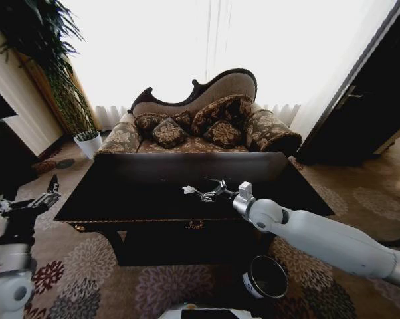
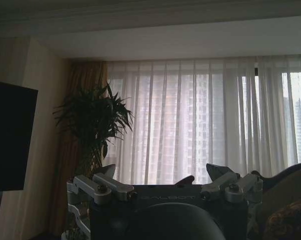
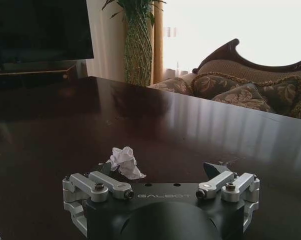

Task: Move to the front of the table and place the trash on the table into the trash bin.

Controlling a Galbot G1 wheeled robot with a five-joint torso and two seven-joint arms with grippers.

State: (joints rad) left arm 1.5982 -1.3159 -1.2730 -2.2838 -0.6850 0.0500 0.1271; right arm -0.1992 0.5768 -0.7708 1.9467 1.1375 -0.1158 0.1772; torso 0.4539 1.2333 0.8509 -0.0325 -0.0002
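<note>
The right hand (image 1: pixel 207 193) hovers low over the black counter (image 1: pixel 140 193), fingers spread wide with nothing between them, just short of a crumpled paper wad (image 3: pixel 123 162) lying mid-counter. The wad looks feather-light, soft and springy; it should squash under a pinch, so closing across its bulk seems safest. The left hand (image 1: pixel 28 203) waits open beside the counter. The bin (image 1: pixel 266 277) stands on the floor below.

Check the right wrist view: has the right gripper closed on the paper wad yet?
No. The right gripper is open over the table, with the paper wad lying just beyond its spread fingers.
</note>
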